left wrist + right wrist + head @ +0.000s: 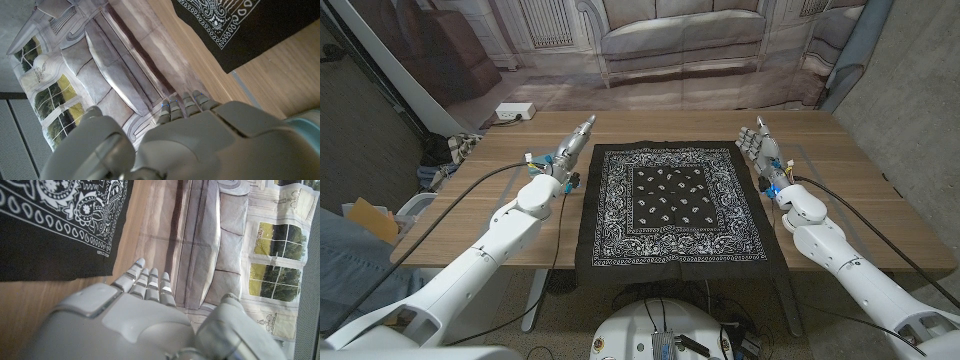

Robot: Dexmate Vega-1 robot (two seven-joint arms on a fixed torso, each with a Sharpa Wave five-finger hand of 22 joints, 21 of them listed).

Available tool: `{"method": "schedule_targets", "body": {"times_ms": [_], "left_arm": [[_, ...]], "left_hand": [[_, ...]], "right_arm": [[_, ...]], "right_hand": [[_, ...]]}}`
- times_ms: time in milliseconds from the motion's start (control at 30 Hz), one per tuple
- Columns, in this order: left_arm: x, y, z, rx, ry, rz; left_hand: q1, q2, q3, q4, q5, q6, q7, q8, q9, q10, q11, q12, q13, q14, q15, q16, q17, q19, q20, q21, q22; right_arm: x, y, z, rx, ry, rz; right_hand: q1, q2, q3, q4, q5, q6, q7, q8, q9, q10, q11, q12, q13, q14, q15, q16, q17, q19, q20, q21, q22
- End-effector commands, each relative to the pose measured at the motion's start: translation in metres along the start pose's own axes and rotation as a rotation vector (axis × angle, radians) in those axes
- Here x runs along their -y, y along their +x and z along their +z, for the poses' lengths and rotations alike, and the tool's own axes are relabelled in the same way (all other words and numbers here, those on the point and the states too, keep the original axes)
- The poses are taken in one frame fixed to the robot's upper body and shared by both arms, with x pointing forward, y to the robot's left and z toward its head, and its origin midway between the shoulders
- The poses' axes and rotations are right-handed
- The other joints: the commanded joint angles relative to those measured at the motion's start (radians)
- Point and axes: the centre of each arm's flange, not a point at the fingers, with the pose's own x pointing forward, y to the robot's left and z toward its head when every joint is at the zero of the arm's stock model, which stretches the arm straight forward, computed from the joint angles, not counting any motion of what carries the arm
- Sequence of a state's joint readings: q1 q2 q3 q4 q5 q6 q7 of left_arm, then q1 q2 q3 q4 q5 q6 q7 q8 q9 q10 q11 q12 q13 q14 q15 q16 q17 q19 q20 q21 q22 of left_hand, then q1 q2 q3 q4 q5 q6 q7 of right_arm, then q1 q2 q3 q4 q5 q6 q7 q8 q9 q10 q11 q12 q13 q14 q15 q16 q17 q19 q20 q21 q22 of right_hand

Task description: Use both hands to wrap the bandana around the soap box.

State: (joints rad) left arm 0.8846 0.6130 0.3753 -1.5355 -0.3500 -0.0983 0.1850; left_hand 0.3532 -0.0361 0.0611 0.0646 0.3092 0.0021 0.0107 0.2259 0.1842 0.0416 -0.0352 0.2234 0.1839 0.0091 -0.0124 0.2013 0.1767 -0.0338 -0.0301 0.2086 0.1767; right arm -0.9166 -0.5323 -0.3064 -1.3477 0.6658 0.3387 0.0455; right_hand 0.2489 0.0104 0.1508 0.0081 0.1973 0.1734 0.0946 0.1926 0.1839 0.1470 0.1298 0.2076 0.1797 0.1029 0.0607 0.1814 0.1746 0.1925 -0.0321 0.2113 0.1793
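Head view first: closest to us, the near edge of the black paisley bandana (667,207) hangs a little over the front edge of the wooden table (860,190). The cloth is spread flat in the middle of the table, and we can't spot a soap box on it.

Either side of the cloth we've got the two arms coming in. The left hand (575,140) sits just off the bandana's far left corner with its fingers stretched out and nothing in it. The right hand (758,145) stands just beside the far right corner, fingers apart and pointing up, also gripping nothing. Neither one touches the cloth as far as we can tell, though the right one is close enough that it's hard to call.

Further back, a white power strip (515,111) sits on the table at its far left corner, and behind that hangs a printed backdrop (680,35) of a sofa.
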Motion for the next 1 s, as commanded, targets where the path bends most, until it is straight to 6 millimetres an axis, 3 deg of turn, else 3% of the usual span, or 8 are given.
{"method": "schedule_targets", "body": {"times_ms": [33, 367, 700, 800, 1000], "left_arm": [[-0.027, 0.000, 0.005, -0.025, 0.134, 0.015], [-0.051, -0.017, 0.007, -0.055, 0.253, 0.103], [-0.066, -0.034, 0.012, -0.050, 0.434, 0.256], [-0.067, -0.036, 0.014, -0.040, 0.500, 0.314], [-0.067, -0.034, 0.014, -0.058, 0.557, 0.322]], "left_hand": [[0.014, 0.004, 0.002, -0.003, -0.001, 0.008, 0.004, 0.004, 0.002, 0.010, 0.000, 0.009, 0.002, 0.008, -0.001, 0.006, 0.001, 0.006, -0.018, 0.007, 0.001], [0.043, 0.011, 0.009, -0.017, -0.006, 0.021, 0.002, 0.005, 0.002, 0.022, -0.001, 0.008, 0.002, 0.020, -0.001, 0.004, 0.001, 0.011, -0.013, 0.005, 0.001], [0.225, -0.005, 0.038, -0.122, -0.023, 0.093, -0.002, 0.017, 0.005, 0.090, -0.019, 0.010, 0.004, 0.098, -0.024, 0.005, 0.001, 0.069, 0.029, 0.010, 0.002], [0.269, -0.010, 0.043, -0.146, -0.025, 0.121, -0.004, 0.022, 0.006, 0.117, -0.018, 0.012, 0.005, 0.131, -0.027, 0.009, 0.001, 0.087, 0.003, 0.012, 0.003], [0.286, -0.014, 0.042, -0.155, -0.028, 0.141, -0.008, 0.025, 0.006, 0.136, -0.019, 0.014, 0.005, 0.140, -0.030, 0.007, 0.001, 0.094, -0.009, 0.011, 0.003]], "right_arm": [[-0.002, -0.007, 0.000, -0.013, 0.004, -0.014], [-0.011, -0.006, 0.000, -0.009, -0.001, -0.005], [-0.017, -0.005, -0.002, -0.015, 0.024, -0.013], [-0.018, -0.004, -0.002, -0.009, 0.024, -0.006], [-0.021, -0.004, 0.004, 0.020, 0.022, -0.006]], "right_hand": [[0.006, 0.004, 0.003, -0.002, 0.005, 0.005, -0.001, 0.005, 0.003, 0.010, 0.003, 0.007, 0.003, 0.010, 0.002, 0.005, 0.004, 0.004, 0.008, 0.000, 0.005], [0.008, 0.005, 0.004, -0.004, 0.004, 0.007, -0.002, 0.005, 0.003, 0.013, 0.004, 0.007, 0.003, 0.012, 0.003, 0.005, 0.004, 0.005, 0.008, 0.000, 0.005], [0.011, 0.006, 0.004, -0.007, 0.004, 0.009, -0.003, 0.005, 0.004, 0.014, 0.004, 0.007, 0.004, 0.015, 0.002, 0.006, 0.004, 0.008, 0.010, 0.000, 0.005], [0.013, 0.007, 0.004, -0.009, 0.003, 0.014, -0.003, 0.006, 0.004, 0.035, 0.005, 0.014, 0.004, 0.030, -0.001, 0.010, 0.004, 0.020, 0.009, 0.003, 0.006], [0.013, 0.007, 0.003, -0.010, 0.003, 0.017, -0.002, 0.008, 0.004, 0.036, 0.003, 0.014, 0.004, 0.032, -0.002, 0.010, 0.004, 0.023, 0.008, 0.004, 0.006]]}}
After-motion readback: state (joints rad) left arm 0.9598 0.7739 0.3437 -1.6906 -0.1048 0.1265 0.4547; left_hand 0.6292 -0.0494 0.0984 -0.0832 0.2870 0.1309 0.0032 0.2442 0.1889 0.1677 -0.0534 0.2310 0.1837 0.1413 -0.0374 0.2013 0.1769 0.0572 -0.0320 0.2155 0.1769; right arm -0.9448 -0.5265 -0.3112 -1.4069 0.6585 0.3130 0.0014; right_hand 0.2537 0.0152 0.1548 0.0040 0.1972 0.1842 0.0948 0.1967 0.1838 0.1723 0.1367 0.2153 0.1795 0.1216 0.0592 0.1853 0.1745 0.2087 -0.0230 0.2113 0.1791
